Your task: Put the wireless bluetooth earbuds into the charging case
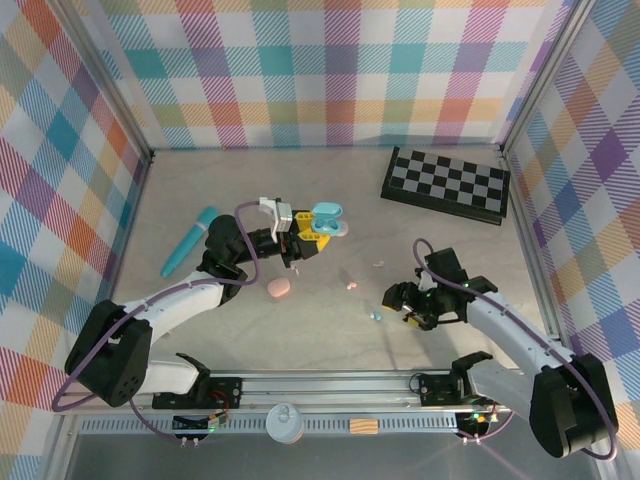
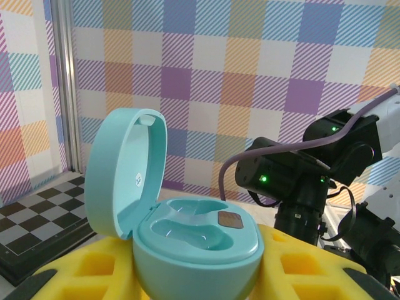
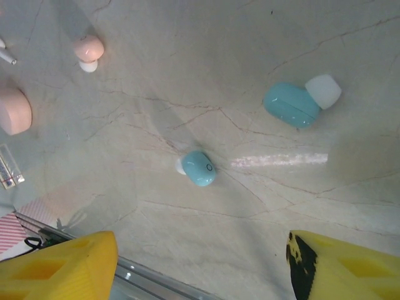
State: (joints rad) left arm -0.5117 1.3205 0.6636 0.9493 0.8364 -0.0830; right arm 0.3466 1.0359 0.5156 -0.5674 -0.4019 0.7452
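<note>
Containers:
- Teal pebble-shaped plastic charging case [image 2: 197, 247], lid swung up and standing at its 12 o'clock side. Both wells in the base are empty. A small brown square patch sits at the base's 5 o'clock rim. The case is off the desk [image 1: 450, 240], held up near desk centre.
- Pink pebble-shaped closed case [image 1: 279, 288] lies on the desk at 7 o'clock from the teal case. The right wrist view cuts it off at the left edge.

Earbuds, all loose on the desk:
- Light blue earbud [image 3: 199, 167] with a whitish tip, straight ahead of the right fingers, apart from them.
- Second light blue earbud [image 3: 294, 105] with a larger white tip, at 2 o'clock from the first.
- Pink earbud [image 3: 88, 50] with a pale tip, at 10 o'clock from the first.

Fingers:
- Left fingers [image 2: 75, 272], yellow padded, are clamped on the teal case's base from both sides.
- Right fingers [image 3: 62, 262], yellow padded, stand wide apart, low over the desk, with nothing between them and touching nothing.

Other:
- Long teal tube [image 1: 188, 240] at the desk's 9 o'clock side.
- Folded black-and-grey chessboard [image 1: 445, 185] at 1 o'clock.

Hard to make out: a whitish speck [image 1: 380, 264] at 1 o'clock from the pink earbud is too small to identify.
</note>
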